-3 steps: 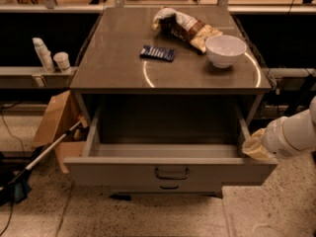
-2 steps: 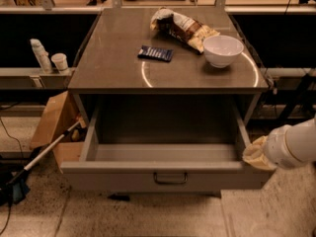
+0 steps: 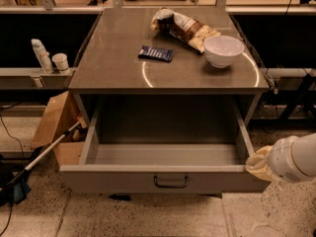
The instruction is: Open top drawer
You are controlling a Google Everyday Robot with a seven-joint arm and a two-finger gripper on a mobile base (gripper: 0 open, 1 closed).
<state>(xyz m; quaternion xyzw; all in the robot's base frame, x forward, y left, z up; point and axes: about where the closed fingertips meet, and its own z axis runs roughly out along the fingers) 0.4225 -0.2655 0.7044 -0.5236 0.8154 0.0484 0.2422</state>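
Note:
The top drawer (image 3: 123,179) of the grey cabinet stands pulled far out, and its deep grey box is empty inside. Its small dark loop handle (image 3: 171,181) sits at the centre of the front panel. My gripper (image 3: 257,163) is at the drawer's front right corner, beside the right side wall and well to the right of the handle. Only its cream-coloured end shows in front of the white arm (image 3: 296,158). It touches or nearly touches the corner.
On the cabinet top (image 3: 113,73) lie a white bowl (image 3: 223,50), a snack bag (image 3: 185,26) and a dark blue packet (image 3: 155,53). A cardboard box (image 3: 54,122) and a long-handled tool (image 3: 42,154) are on the floor at the left. Bottles (image 3: 42,56) stand on a left ledge.
My arm has come nearer with the drawer's right front corner. The drawer front sits a little nearer and lower in view, and the handle of a lower drawer has dropped out of sight.

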